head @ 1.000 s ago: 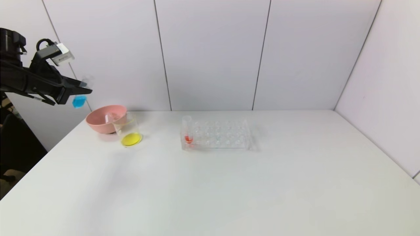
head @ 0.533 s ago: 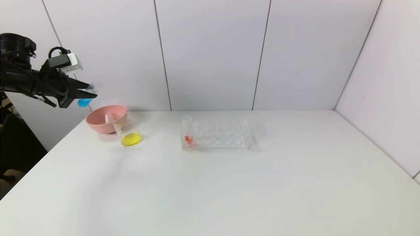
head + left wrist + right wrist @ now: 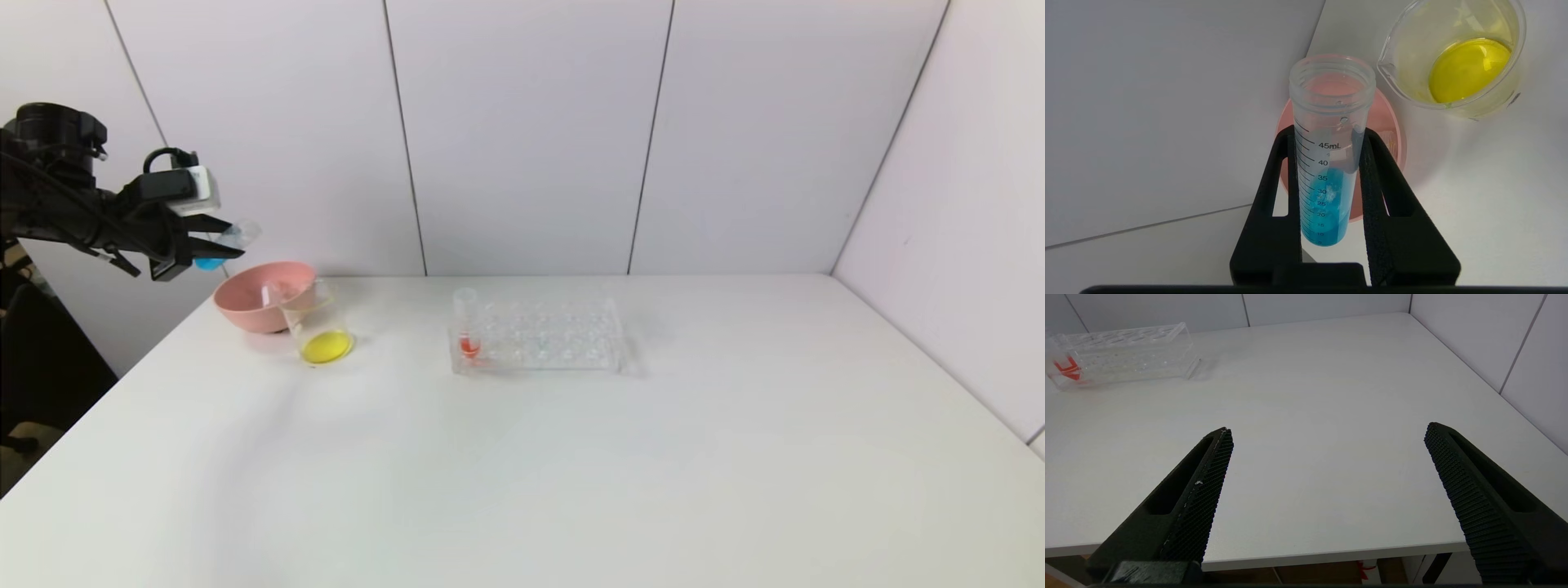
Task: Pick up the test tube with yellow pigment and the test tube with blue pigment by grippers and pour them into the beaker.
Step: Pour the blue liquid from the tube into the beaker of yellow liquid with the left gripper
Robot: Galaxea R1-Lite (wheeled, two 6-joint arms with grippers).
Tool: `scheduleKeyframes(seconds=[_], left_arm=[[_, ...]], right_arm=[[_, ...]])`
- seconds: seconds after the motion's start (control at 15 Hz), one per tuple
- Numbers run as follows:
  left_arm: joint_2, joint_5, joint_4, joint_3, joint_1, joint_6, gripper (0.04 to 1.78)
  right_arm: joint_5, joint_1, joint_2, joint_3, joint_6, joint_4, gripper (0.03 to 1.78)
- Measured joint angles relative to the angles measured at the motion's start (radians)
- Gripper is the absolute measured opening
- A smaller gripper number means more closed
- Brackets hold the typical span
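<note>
My left gripper [image 3: 219,245] is shut on the test tube with blue pigment [image 3: 238,236], held in the air above the far left table corner, just left of the pink bowl. The tube is tilted, its open mouth towards the bowl and beaker. In the left wrist view the fingers [image 3: 1280,175] clamp the tube [image 3: 1327,163], with blue liquid at its bottom. The beaker [image 3: 320,325] stands in front of the bowl and holds yellow liquid; it also shows in the left wrist view [image 3: 1453,57]. No tube with yellow liquid is in view. My right gripper [image 3: 1329,430] is open and empty over the table's near right edge.
The pink bowl [image 3: 263,296] sits at the far left with a clear item inside it. A clear tube rack [image 3: 539,335] stands mid-table with a red-liquid tube [image 3: 467,325] at its left end. Walls close off the back and right.
My left gripper has moved right and down towards the bowl with the blue tube. The tube has tilted further from upright, and the blue liquid has shifted along it.
</note>
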Motion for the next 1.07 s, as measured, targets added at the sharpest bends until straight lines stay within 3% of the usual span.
scheduleKeyframes(seconds=[0.47, 1.07], left_arm=[[0.011, 0.025, 0.014, 0.000, -0.015, 0.077, 0.44], [0.006, 0.181, 0.101, -0.004, -0.032, 0.083, 0.44]], right_arm=[[0.000, 0.000, 0.000, 0.000, 0.000, 0.000, 1.71], [0.000, 0.000, 0.000, 0.000, 0.000, 0.000, 1.71]])
